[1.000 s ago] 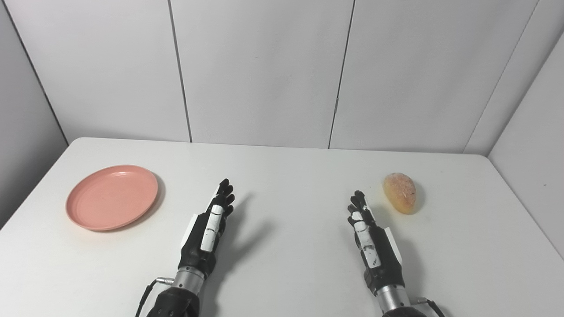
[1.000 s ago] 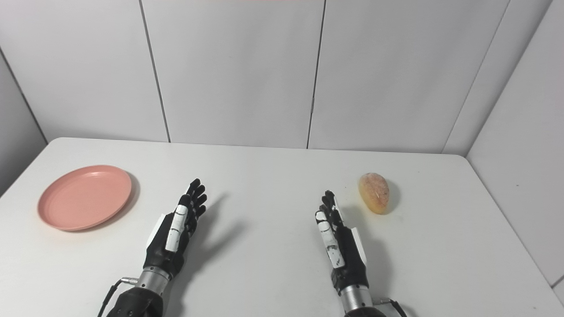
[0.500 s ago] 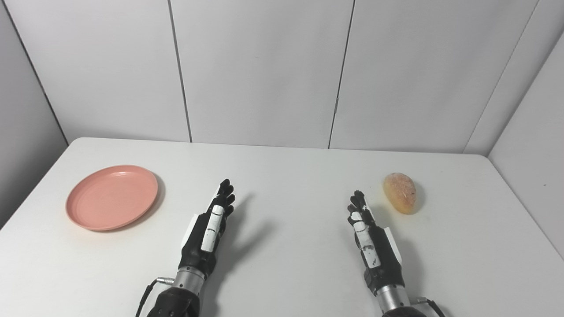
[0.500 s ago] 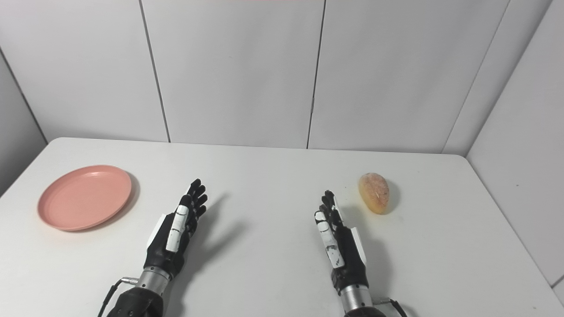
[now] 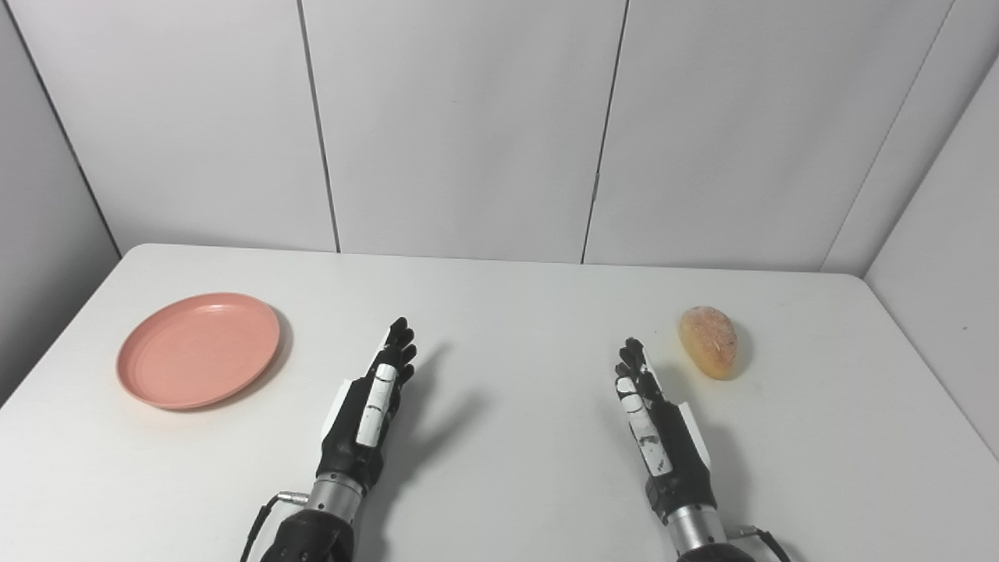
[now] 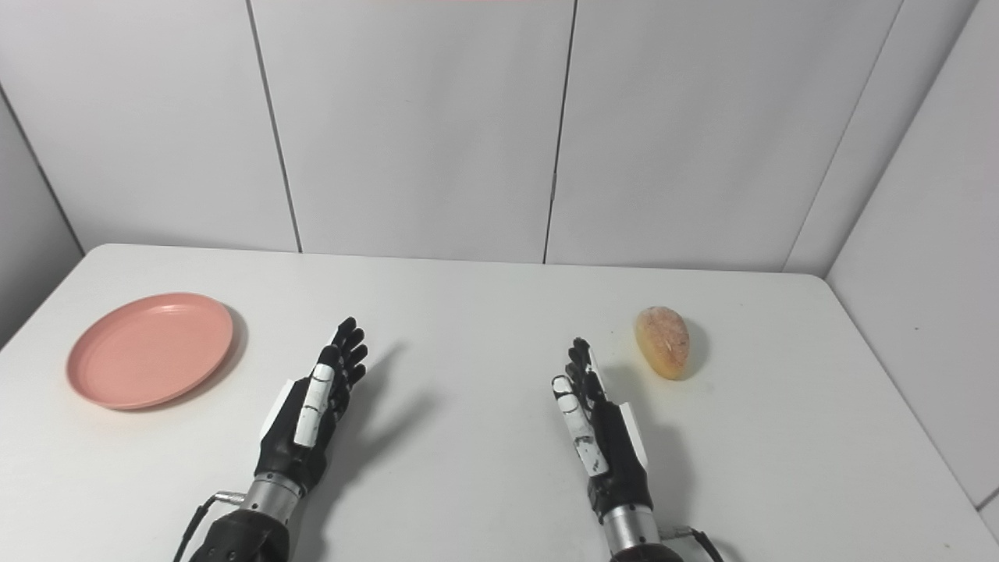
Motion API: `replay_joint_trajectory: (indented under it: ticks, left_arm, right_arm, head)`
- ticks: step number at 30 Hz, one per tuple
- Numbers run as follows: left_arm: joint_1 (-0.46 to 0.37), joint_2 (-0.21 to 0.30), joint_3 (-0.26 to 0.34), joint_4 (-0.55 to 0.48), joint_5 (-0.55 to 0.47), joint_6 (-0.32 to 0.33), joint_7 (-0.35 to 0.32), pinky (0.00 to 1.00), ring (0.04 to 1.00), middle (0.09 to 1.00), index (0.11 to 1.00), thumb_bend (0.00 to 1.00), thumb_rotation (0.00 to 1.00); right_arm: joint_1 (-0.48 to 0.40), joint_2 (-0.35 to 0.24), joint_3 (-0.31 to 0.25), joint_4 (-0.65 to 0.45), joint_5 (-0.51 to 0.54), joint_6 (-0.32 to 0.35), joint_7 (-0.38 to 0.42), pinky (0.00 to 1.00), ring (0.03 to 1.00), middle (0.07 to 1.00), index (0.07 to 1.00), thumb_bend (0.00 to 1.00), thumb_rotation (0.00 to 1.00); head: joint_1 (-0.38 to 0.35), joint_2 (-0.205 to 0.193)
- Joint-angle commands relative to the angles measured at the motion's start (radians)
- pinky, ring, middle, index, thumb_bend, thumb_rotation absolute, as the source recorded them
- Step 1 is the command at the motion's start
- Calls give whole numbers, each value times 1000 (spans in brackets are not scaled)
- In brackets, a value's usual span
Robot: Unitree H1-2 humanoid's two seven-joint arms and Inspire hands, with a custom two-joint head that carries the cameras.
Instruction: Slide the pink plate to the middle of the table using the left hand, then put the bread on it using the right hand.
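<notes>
A round pink plate [image 5: 198,350] lies empty on the left side of the white table [image 5: 507,312]. A golden oval bread roll [image 5: 709,342] lies on the right side. My left hand [image 5: 371,406] hovers near the table's front centre-left, fingers straight and pointing away, open and empty, well right of the plate. My right hand [image 5: 652,421] hovers at front centre-right, fingers straight, open and empty, a short way left of and nearer than the bread.
White wall panels [image 5: 468,125] stand close behind the table's far edge and along its right side [image 5: 936,234]. The table's left edge runs just left of the plate.
The right hand has shifted very slightly. The plate, the bread and the left hand have not moved.
</notes>
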Motion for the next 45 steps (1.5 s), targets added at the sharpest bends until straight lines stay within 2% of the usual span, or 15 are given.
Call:
replay_joint_trajectory:
  ticks: [1, 15, 18, 19, 20, 21, 22, 23, 24, 25, 26, 29, 30, 36, 45]
  left_arm:
    - [24, 1, -2, 16, 1, -7, -4, 1000, 1000, 1000, 1000, 737, 1000]
    - [24, 0, -2, 18, 6, -10, 0, 1000, 1000, 1000, 1000, 728, 1000]
    - [24, -3, -6, 25, 8, -20, -1, 1000, 1000, 1000, 1000, 746, 1000]
    - [24, -4, -8, 27, 10, -24, -1, 1000, 1000, 1000, 1000, 747, 1000]
    - [26, -10, -13, 33, 18, -33, 5, 1000, 1000, 1000, 1000, 747, 1000]
    - [27, -14, -16, 36, 24, -39, 9, 1000, 1000, 1000, 1000, 740, 1000]
    - [27, -22, -19, 49, 30, -51, 13, 1000, 1000, 1000, 1000, 737, 1000]
    - [27, -28, -22, 59, 34, -59, 15, 1000, 1000, 1000, 1000, 732, 1000]
    - [26, -37, -25, 74, 45, -68, 23, 1000, 1000, 1000, 1000, 730, 1000]
    - [25, -43, -28, 84, 52, -75, 29, 1000, 1000, 1000, 1000, 730, 1000]
    - [23, -53, -30, 97, 63, -82, 39, 1000, 1000, 1000, 1000, 731, 1000]
    - [21, -76, -40, 112, 91, -92, 64, 1000, 1000, 1000, 1000, 739, 1000]
    - [20, -84, -44, 119, 97, -98, 70, 1000, 1000, 1000, 1000, 739, 1000]
    - [-1, -105, -62, 181, 132, -151, 95, 1000, 1000, 1000, 1000, 721, 1000]
    - [-15, -109, -70, 230, 144, -183, 98, 1000, 1000, 1000, 1000, 729, 1000]
  right_arm:
    - [-34, -3, 1, -21, -8, -47, 0, 1000, 1000, 1000, 1000, 614, 883]
    - [-32, -2, -3, -20, -8, -51, 4, 1000, 1000, 1000, 1000, 589, 887]
    - [-28, -6, -6, -18, -3, -56, 7, 1000, 1000, 1000, 1000, 607, 882]
    - [-27, -7, -7, -17, -1, -58, 8, 1000, 1000, 1000, 1000, 609, 881]
    - [-23, -12, -13, -18, 21, -56, 21, 1000, 1000, 1000, 1000, 611, 880]
    - [-21, -16, -16, -18, 38, -53, 31, 1000, 1000, 1000, 1000, 632, 862]
    - [-16, -23, -23, -16, 57, -57, 42, 1000, 1000, 1000, 1000, 639, 856]
    - [-14, -29, -27, -13, 70, -60, 50, 1000, 1000, 1000, 1000, 648, 848]
    - [-9, -39, -34, -10, 81, -68, 58, 1000, 1000, 1000, 1000, 653, 843]
    - [-7, -45, -39, -7, 88, -74, 63, 1000, 1000, 1000, 1000, 638, 845]
    - [-4, -54, -44, -2, 92, -86, 69, 1000, 1000, 1000, 1000, 633, 846]
    - [-1, -74, -55, 9, 106, -105, 84, 1000, 1000, 1000, 1000, 604, 867]
    - [-3, -81, -60, 20, 120, -111, 95, 1000, 1000, 1000, 1000, 602, 870]
    - [-11, -108, -70, 62, 170, -140, 140, 1000, 1000, 1000, 1000, 586, 876]
    - [-3, -112, -81, 53, 158, -141, 129, 1000, 1000, 1000, 1000, 531, 884]
  head:
    - [1, 1]
    - [13, -4]
    - [77, -24]
    - [77, -24]
    - [142, -43]
    - [142, -43]
    - [201, -63]
    - [211, -66]
    - [265, -85]
    - [265, -85]
    - [308, -99]
    - [349, -116]
    - [385, -131]
    - [451, -166]
    - [454, -188]
